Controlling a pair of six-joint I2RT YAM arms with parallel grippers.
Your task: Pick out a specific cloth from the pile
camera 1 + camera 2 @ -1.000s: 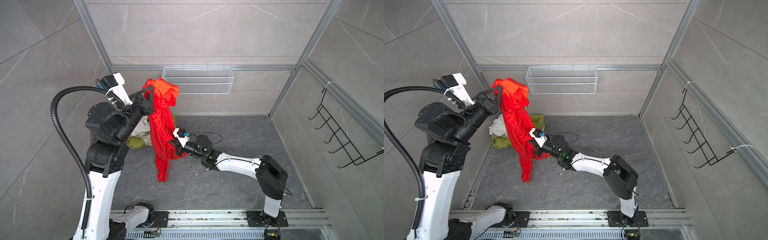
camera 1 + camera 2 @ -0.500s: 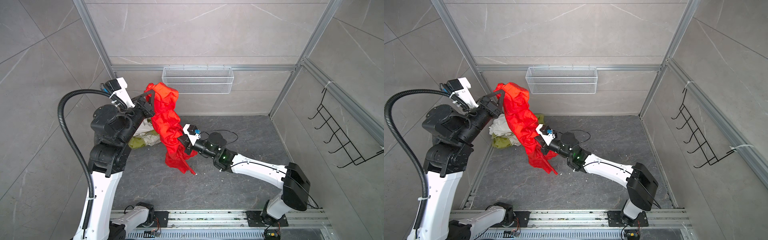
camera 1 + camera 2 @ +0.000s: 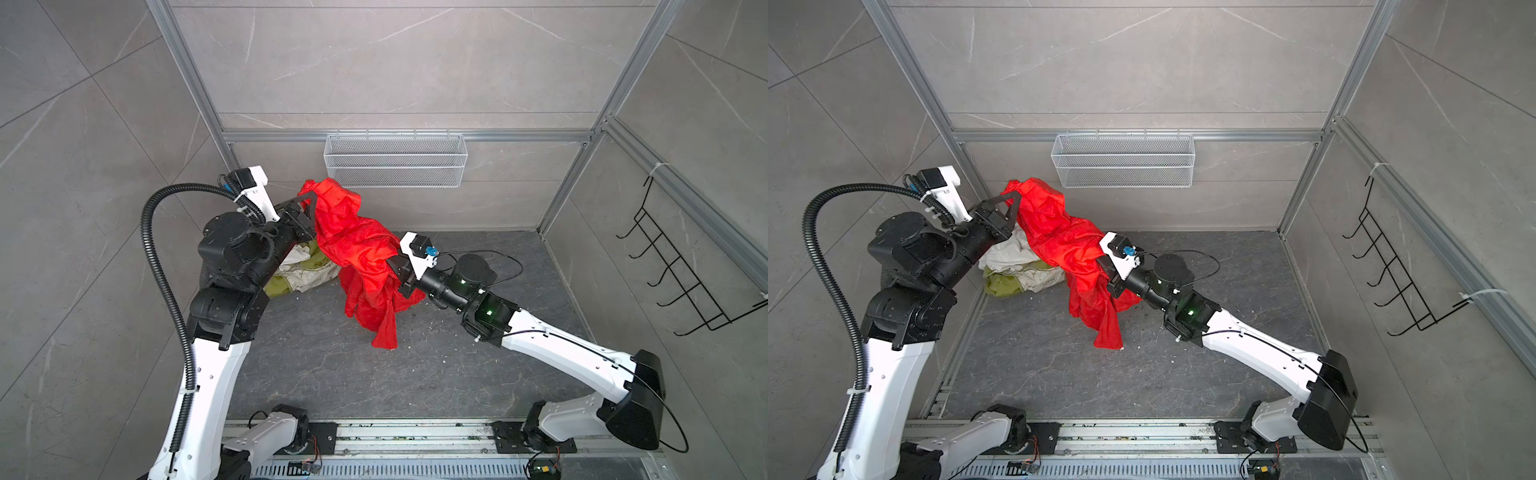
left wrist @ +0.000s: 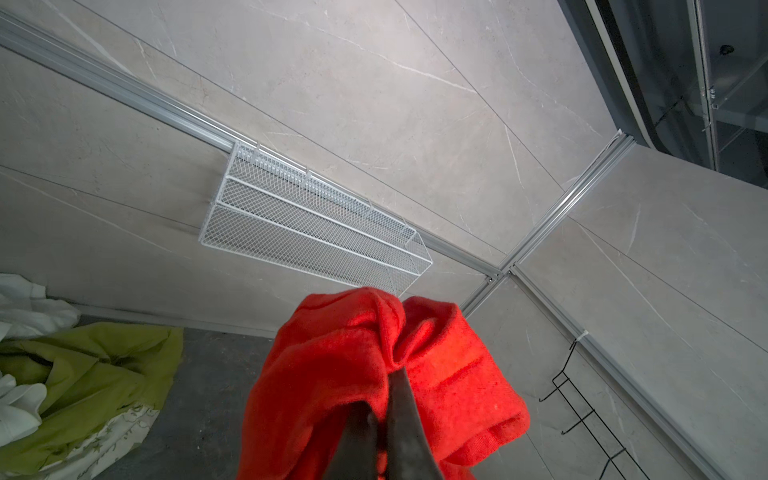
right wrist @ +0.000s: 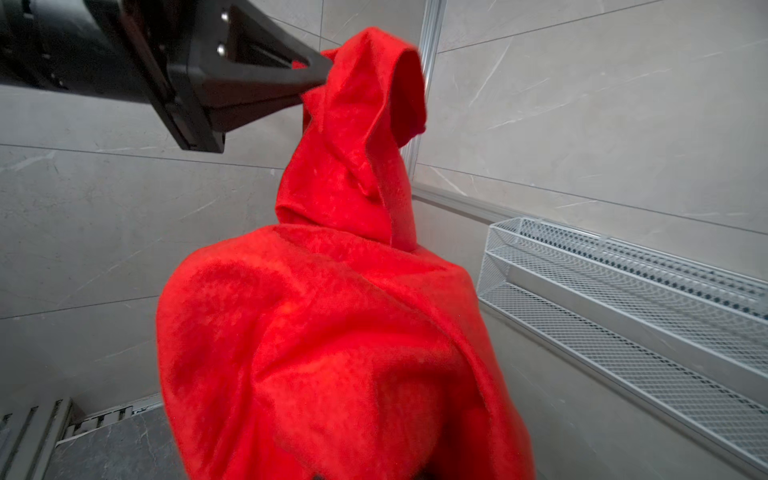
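Pulling the red garment (image 3: 357, 249) taut could slip it from the left gripper (image 3: 308, 196), pinching its top edge, or the right gripper (image 3: 400, 275), clamped within folds hiding it.

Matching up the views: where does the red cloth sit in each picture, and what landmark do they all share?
Top view: red cloth at centre, hanging just below and left of the basket.
Top view: red cloth left of centre, again under the basket's left end.
Left wrist view: bunched in the near foreground, before the basket.
Right wrist view: fills most of the picture.
Shared landmark: white wire basket on the back wall.
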